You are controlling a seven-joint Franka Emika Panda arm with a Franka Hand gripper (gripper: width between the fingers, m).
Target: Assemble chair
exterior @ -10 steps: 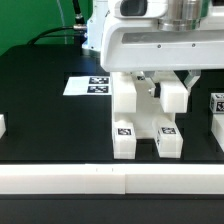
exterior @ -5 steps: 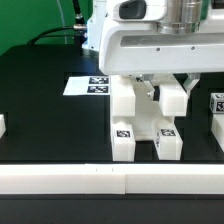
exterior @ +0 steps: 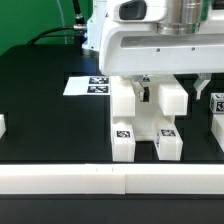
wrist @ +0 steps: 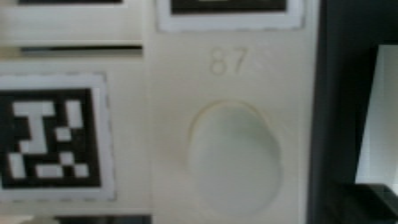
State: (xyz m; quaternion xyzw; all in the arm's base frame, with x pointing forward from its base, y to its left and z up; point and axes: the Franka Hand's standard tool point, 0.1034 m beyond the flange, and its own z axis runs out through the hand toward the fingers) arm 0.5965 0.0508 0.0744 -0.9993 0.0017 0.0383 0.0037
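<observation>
The arm [exterior: 160, 40] hangs low over the chair [exterior: 145, 125] and closes off any way in from above. Its tool [exterior: 176, 90] straddles the block [exterior: 172, 100] on the exterior view's right, fingers spread to either side. Between the chair's two front legs [exterior: 125, 142] a narrow slot is free. On the exterior view's left the worktop [exterior: 45, 115] lies bare and wide, bounded by the marker board [exterior: 88, 86] behind and a small white part [exterior: 2, 125] at the edge. On the right the gap is tighter, as white parts [exterior: 218, 105] stand near the chair. A white rail [exterior: 100, 180] runs along the front. In the wrist view a tagged white face [wrist: 214, 130] sits very close, filling nearly everything.
</observation>
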